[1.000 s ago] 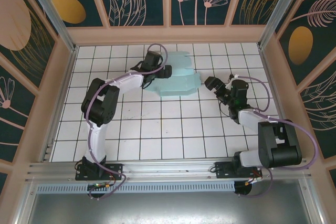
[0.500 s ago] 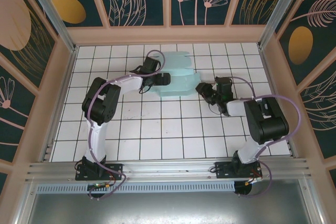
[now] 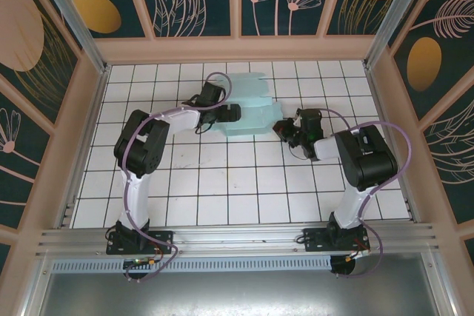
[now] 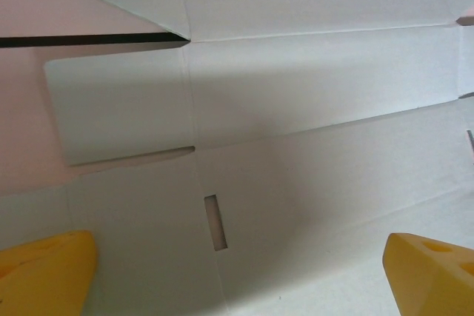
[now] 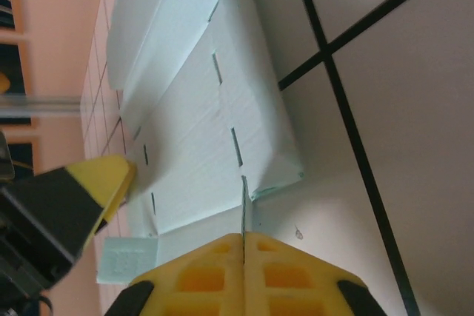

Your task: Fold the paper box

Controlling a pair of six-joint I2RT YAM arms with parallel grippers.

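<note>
The box (image 3: 255, 103) lies flat on the tiled table (image 3: 222, 190), toward 12 o'clock from the table's middle, its flaps spread out toward 12 and 3 o'clock. The left gripper (image 3: 228, 113) sits at the box's 9 o'clock side, low over the card, and its jaws stand wide apart. In the left wrist view the two yellow fingertips (image 4: 46, 271) sit at 7 and 5 o'clock of the frame with pale card between them, creased into panels and cut by a small slot (image 4: 215, 221); I cannot tell whether the tips touch the card. The right gripper (image 3: 282, 129) is at the box's 4 o'clock corner. In the right wrist view its yellow fingers (image 5: 196, 275) are pressed together, and a thin upright edge of the card (image 5: 243, 197) runs straight into the seam between them, so it is clamped on the box's edge. From there the box (image 5: 222, 116) stretches off toward 11 o'clock, showing several narrow slits, with one black-and-yellow finger (image 5: 74, 205) of the left gripper at 8 o'clock.
</note>
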